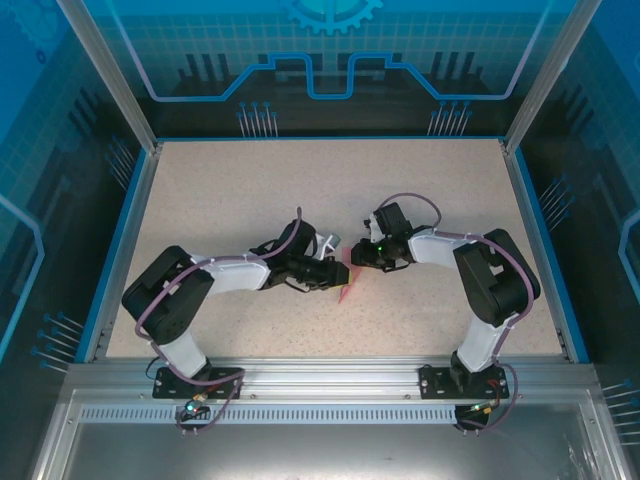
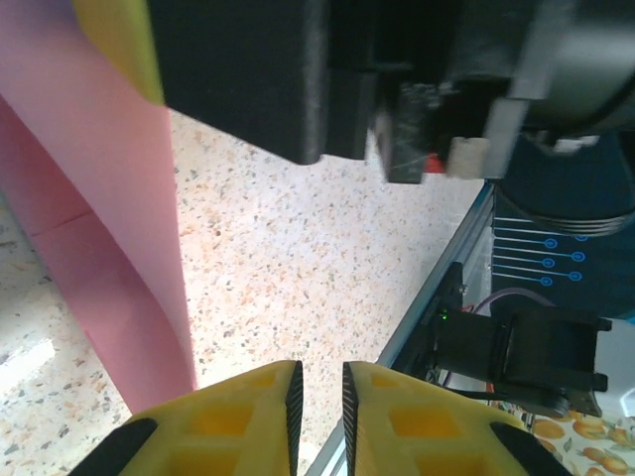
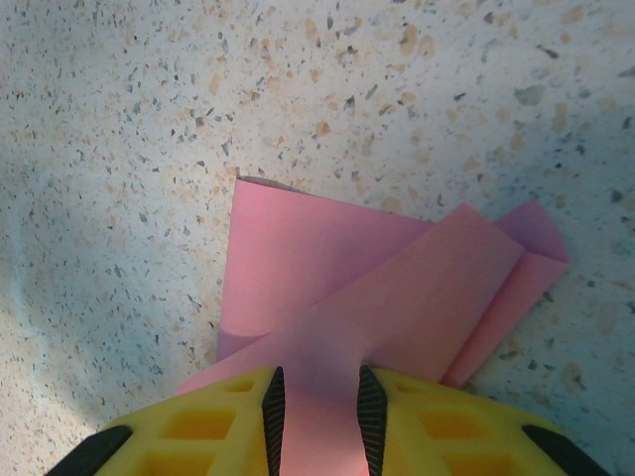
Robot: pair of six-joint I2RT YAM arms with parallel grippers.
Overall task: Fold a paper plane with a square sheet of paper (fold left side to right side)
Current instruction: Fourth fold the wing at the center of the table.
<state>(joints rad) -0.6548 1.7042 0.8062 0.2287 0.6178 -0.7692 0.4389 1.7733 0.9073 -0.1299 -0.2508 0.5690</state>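
Note:
The square sheet of paper [image 3: 397, 297] is pink and partly folded, with one flap lying slantwise over a lower layer on the speckled table. My right gripper [image 3: 317, 375] is over its far end, jaws partly apart, and the pink flap fills the gap between the pads. In the top view the right gripper [image 1: 362, 258] and left gripper [image 1: 325, 272] meet at the paper [image 1: 347, 283] mid-table. My left gripper [image 2: 319, 369] is just beside the paper [image 2: 109, 198], jaws a narrow slit apart with bare table showing between them. One yellow finger [image 2: 114, 35] of the right gripper rests against the paper's raised band.
The speckled table [image 1: 250, 190] has blue side rails [image 1: 118, 250] and a metal front rail [image 1: 320, 375]. The right arm's base [image 2: 516, 347] stands beyond the table edge in the left wrist view. Open tabletop lies behind and to both sides of the grippers.

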